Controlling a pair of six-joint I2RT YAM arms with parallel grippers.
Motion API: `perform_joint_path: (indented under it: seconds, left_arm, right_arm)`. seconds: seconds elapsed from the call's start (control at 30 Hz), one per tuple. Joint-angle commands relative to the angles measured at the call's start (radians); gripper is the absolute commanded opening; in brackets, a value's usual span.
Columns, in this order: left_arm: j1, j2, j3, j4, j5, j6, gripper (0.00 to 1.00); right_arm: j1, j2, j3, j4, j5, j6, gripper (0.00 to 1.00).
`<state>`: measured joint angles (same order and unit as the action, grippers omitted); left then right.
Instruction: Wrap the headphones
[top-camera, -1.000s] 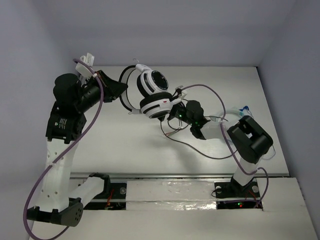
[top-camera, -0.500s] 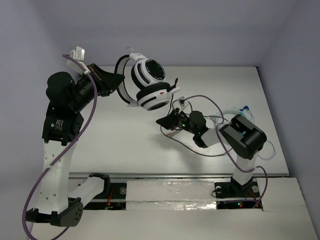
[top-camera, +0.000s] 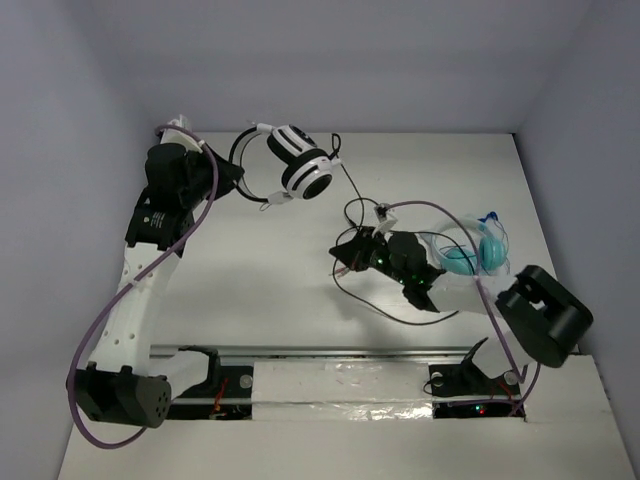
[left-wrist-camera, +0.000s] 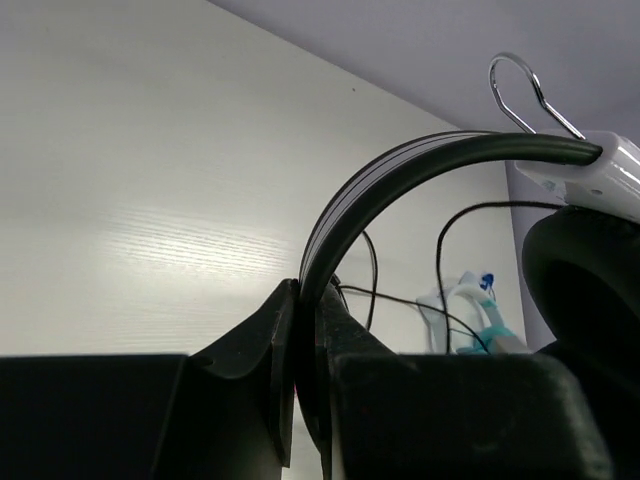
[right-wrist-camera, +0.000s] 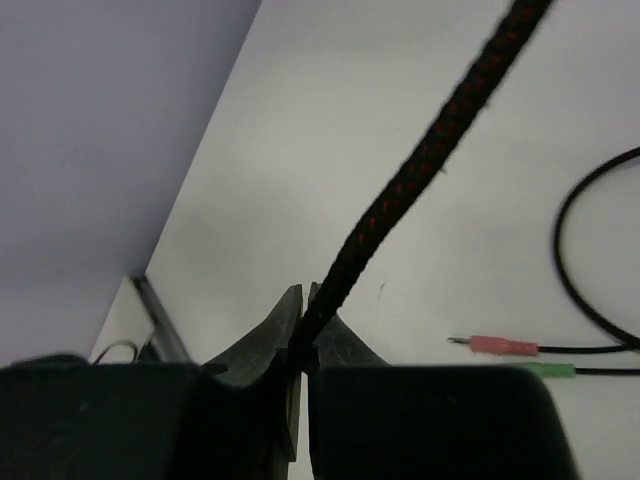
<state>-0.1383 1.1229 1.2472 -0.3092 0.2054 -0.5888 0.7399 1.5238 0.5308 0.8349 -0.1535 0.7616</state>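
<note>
Headphones (top-camera: 298, 165) held up over the far-left part of the desk (top-camera: 250, 285).
The left tool (left-wrist-camera: 305, 300) is clamped on the thin black headband (left-wrist-camera: 400, 175); the right tool (right-wrist-camera: 303, 305) is pinched together on the braided cable (right-wrist-camera: 420, 165) (a pink plug (right-wrist-camera: 495, 346) lies on the desk nearby).

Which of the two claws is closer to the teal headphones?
Right. The right gripper, shut on the cable, sits close beside the teal headphones; the left gripper, gripping the headband, is far off near the back-left corner.
</note>
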Motion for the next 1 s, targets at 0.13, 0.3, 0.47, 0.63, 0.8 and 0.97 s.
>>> perform_joint_path:
  seconds: [0.13, 0.3, 0.47, 0.63, 0.8, 0.97]
  left_arm:
    - [0.002, -0.133, -0.083, 0.074, 0.299, 0.001, 0.00]
    - [0.002, -0.172, -0.242, 0.243, 0.523, -0.150, 0.00]
    - [0.002, -0.196, -0.382, 0.568, 0.488, -0.449, 0.00]
    - [-0.020, -0.247, -0.491, 0.760, 0.244, -0.607, 0.00]
    - [-0.085, -0.255, -0.535, 0.814, -0.092, -0.589, 0.00]
    - [-0.148, -0.207, -0.540, 0.760, -0.329, -0.482, 0.00]
  right_arm:
    - [0.000, -0.156, 0.224, -0.505, 0.500, -0.223, 0.00]
    - [-0.011, -0.009, 0.425, -0.536, 0.441, -0.341, 0.00]
    - [0.022, 0.084, 0.453, -0.456, 0.301, -0.275, 0.00]
    - [0.122, 0.105, 0.420, -0.428, 0.296, -0.234, 0.00]
    - [0.277, 0.098, 0.413, -0.427, 0.304, -0.208, 0.00]
    - [0.412, 0.079, 0.445, -0.487, 0.328, -0.226, 0.00]
